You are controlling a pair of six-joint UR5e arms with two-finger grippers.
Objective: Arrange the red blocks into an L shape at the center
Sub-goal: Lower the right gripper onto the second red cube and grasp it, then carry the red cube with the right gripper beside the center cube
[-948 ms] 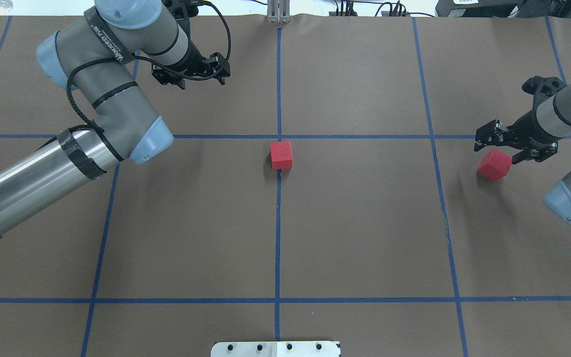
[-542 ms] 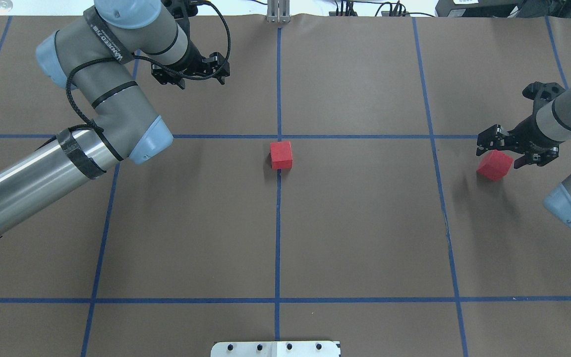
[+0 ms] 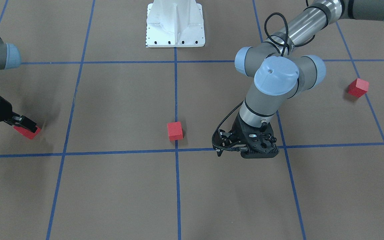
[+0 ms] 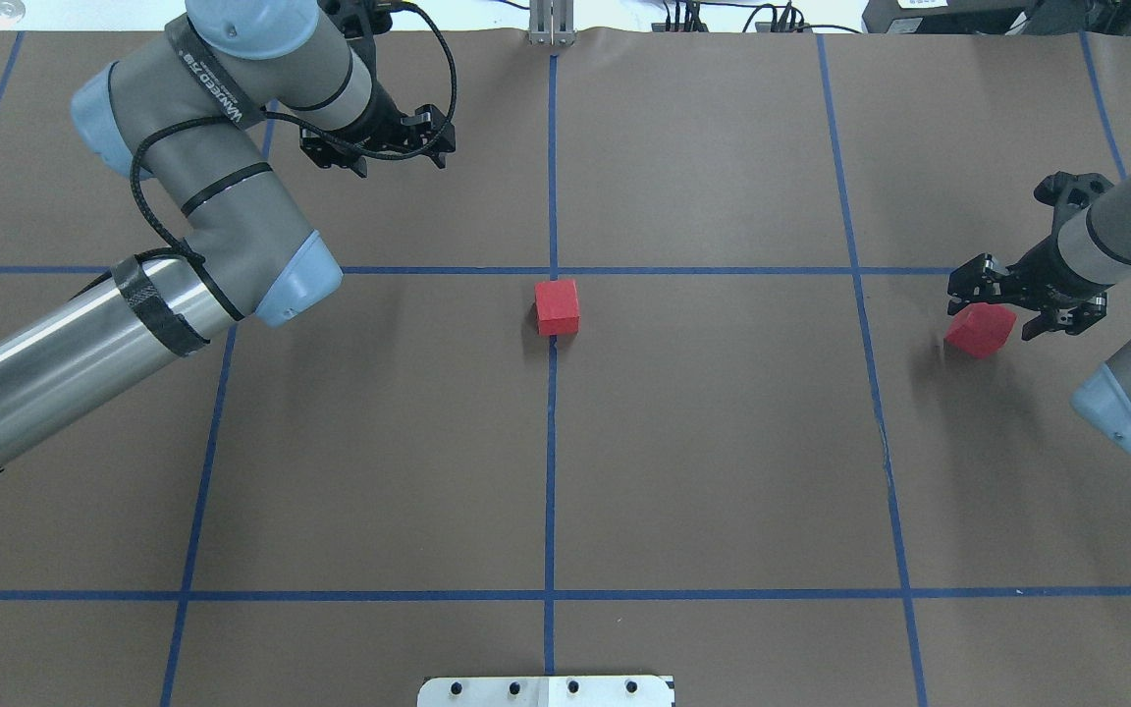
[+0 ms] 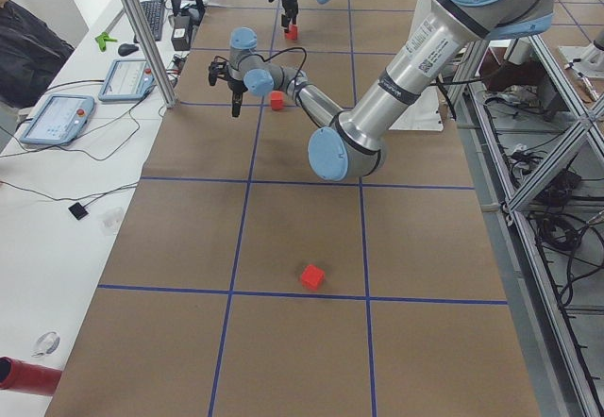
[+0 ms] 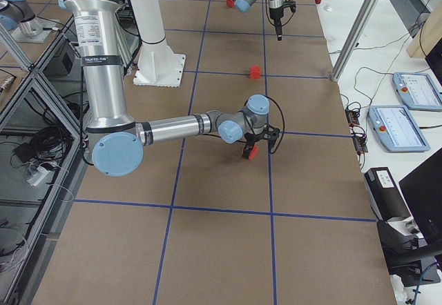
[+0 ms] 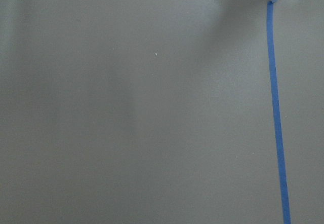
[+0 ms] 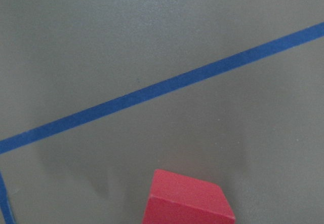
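Note:
One red block (image 4: 557, 306) lies just on the robot's side of the center crossing (image 4: 553, 270), also in the front view (image 3: 174, 130). A second red block (image 4: 980, 329) lies far right, turned slightly. My right gripper (image 4: 1002, 306) is open and low over it, one finger (image 3: 25, 122) against its top edge; I cannot tell if the jaws straddle it. The right wrist view shows that block (image 8: 187, 198) at the bottom edge. The third red block (image 3: 358, 87) lies beyond my left elbow, hidden in the overhead view. My left gripper (image 4: 399, 157) is open and empty, far from all blocks.
The white robot base plate (image 3: 174, 25) sits at the table's near edge to the robot. My left arm's elbow (image 4: 232, 226) spans the left grid squares. Monitors, cables and tablets (image 5: 57, 120) lie off the table along the operators' side.
My right gripper has dropped and drawn slightly back onto the right-hand red block, still open. The left arm and the central block have not moved.

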